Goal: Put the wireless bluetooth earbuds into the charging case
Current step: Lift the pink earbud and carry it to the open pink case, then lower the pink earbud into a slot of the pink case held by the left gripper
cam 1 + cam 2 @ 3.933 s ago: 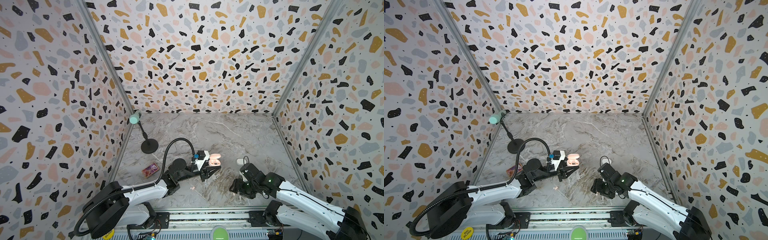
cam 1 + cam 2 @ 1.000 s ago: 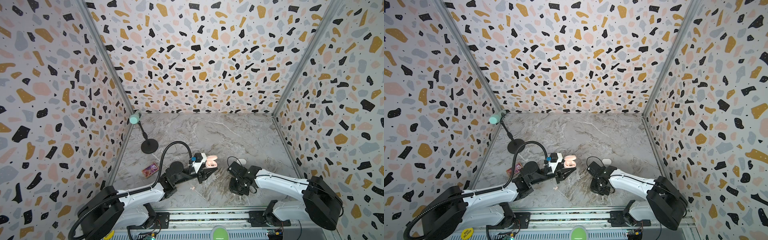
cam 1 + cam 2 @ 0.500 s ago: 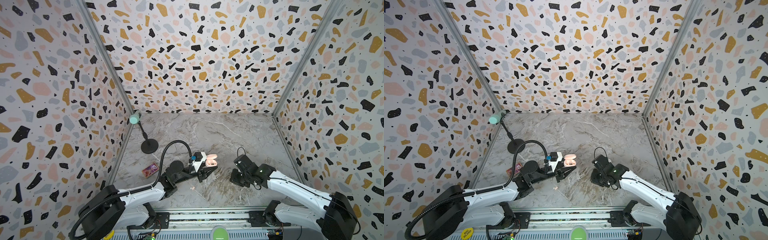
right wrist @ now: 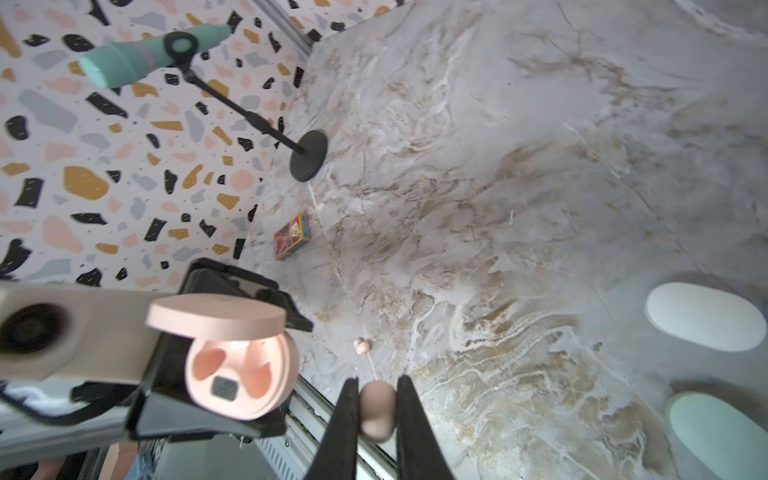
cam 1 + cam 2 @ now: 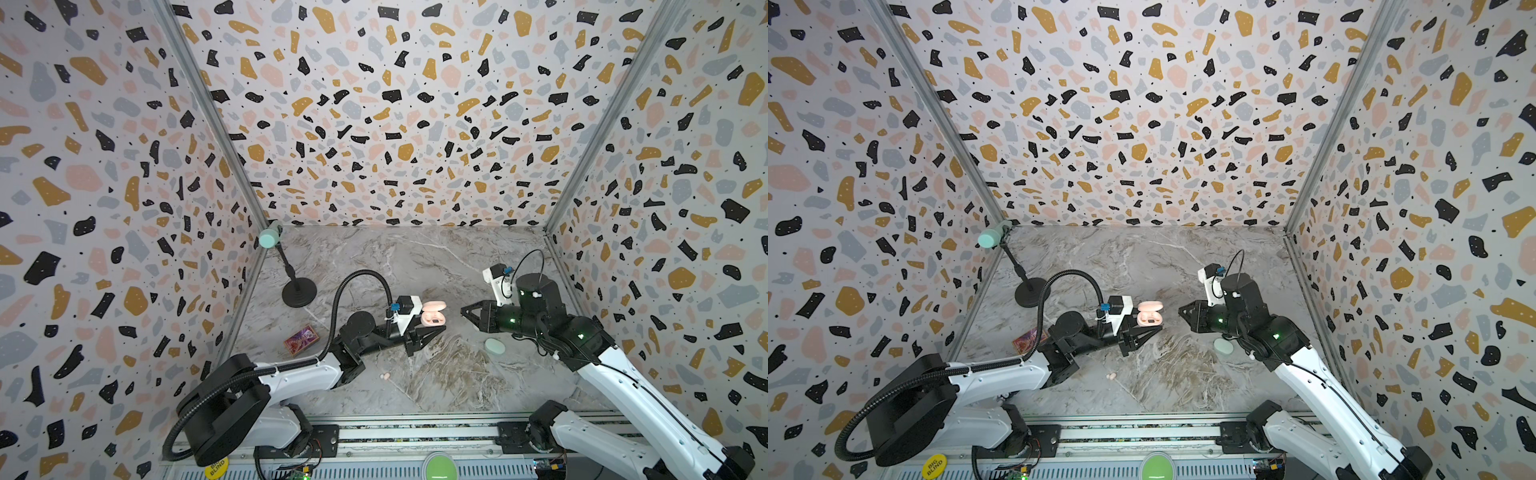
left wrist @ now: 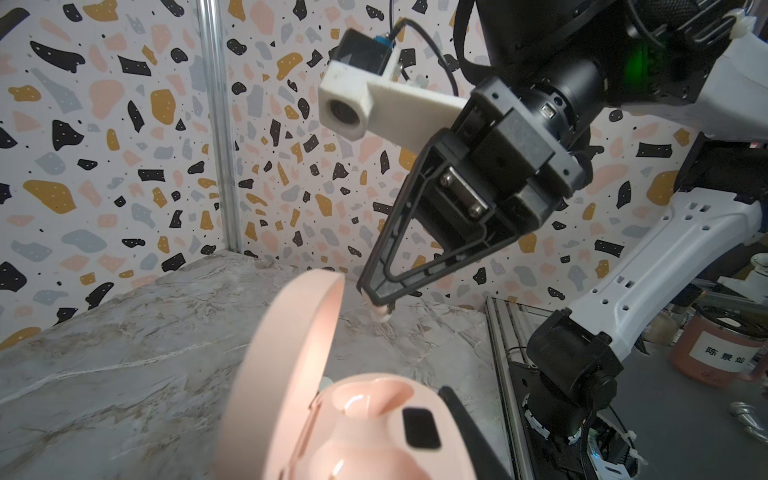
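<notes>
Above the middle of the marble table, the left gripper is clamped on the pink case. It holds the case off the surface with the lid swung up and two hollows showing in the base. Facing it from the right, the right gripper has its jaws pinched nearly together on a pink bud. The bud sits between the very tips, clear of the table and near the case's open mouth without touching it. In the left wrist view the bud pokes out below the tips, just beside the lid's edge. A loose bud, also pink, lies on the table beside the left arm. A mint case lies shut on the table near the right arm, and the right wrist view shows a white case next to it. By the left wall stand a mic on its stand and a small bright box
</notes>
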### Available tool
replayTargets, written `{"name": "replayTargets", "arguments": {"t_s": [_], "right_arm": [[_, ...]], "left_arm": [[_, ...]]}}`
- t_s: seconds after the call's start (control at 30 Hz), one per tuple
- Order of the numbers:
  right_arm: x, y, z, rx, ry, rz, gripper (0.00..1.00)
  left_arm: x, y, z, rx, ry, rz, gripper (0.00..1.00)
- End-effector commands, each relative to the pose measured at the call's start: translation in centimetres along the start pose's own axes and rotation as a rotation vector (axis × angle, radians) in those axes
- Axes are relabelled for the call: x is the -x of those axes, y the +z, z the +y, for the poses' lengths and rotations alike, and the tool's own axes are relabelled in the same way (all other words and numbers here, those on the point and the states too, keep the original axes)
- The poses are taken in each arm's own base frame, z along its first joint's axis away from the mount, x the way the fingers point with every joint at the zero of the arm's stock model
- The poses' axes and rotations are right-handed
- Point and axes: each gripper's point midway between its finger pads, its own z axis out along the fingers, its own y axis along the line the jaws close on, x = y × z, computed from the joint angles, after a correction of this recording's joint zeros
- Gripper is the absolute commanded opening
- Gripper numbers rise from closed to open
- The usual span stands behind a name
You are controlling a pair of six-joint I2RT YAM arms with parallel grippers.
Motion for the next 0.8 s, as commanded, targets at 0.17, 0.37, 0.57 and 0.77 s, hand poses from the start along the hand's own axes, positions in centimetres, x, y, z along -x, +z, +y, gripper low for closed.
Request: {"name": "replayTargets", "arguments": {"t_s": [0.17,0.37,0.57,0.77], "right_arm": [[-0.2,-1.6,5.6,0.276,-0.165,0.074,0.09],[-0.6,-1.7,6.6,0.328,-0.183,0.095,0.09],[-0.2,-1.6,7.2,0.355,-0.192,0.093,0.09],[-0.5,-1.0,7.5,0.366,-0.199,0.115,0.09]], "left_arm": [[3.7,0.8,-1.1,-0.086,0.053,-0.098,0.07],[4.0,1.1,-1.1,-0.101,0.062,-0.097,0.07],[3.6,1.1,-1.5,-0.128,0.048,-0.087,0.07],[3.8,1.1,-1.9,-0.152,0.039,-0.094,0.07]]}}
